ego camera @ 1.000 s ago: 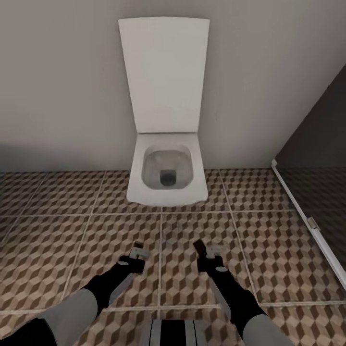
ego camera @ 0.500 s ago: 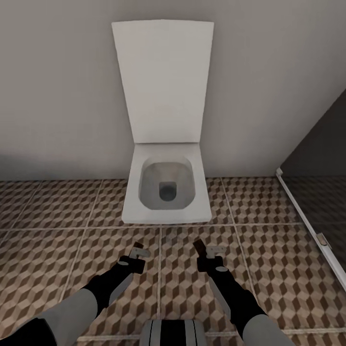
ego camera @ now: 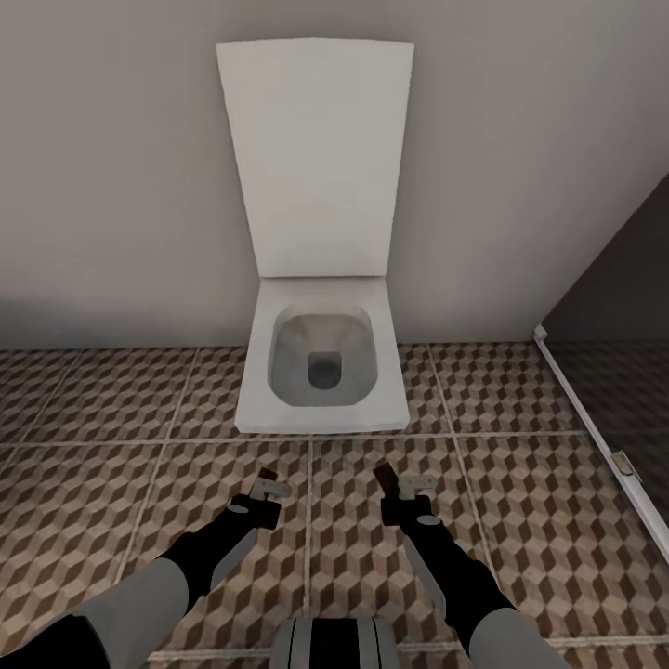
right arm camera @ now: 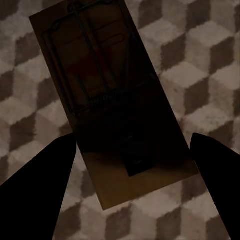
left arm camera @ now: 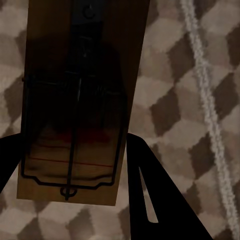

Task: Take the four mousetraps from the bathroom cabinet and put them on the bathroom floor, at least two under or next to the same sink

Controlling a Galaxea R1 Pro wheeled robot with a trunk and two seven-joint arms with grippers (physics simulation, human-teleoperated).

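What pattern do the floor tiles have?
Brown, beige and white 3D cubes on the bathroom floor, clearest in the head view.

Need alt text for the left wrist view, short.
A brown wooden mousetrap with a dark wire spring bar sits between the left pincer's dark fingers, seen from close above. Below it lies the bathroom floor, cube-patterned tiles with one pale grout line.

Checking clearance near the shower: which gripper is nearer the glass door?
Right. The right gripper hangs in front of the toilet, left of the glass door; the left gripper is farther over.

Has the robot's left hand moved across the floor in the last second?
Cannot tell. The left hand keeps its place in view while the toilet looms larger, so the camera shifted.
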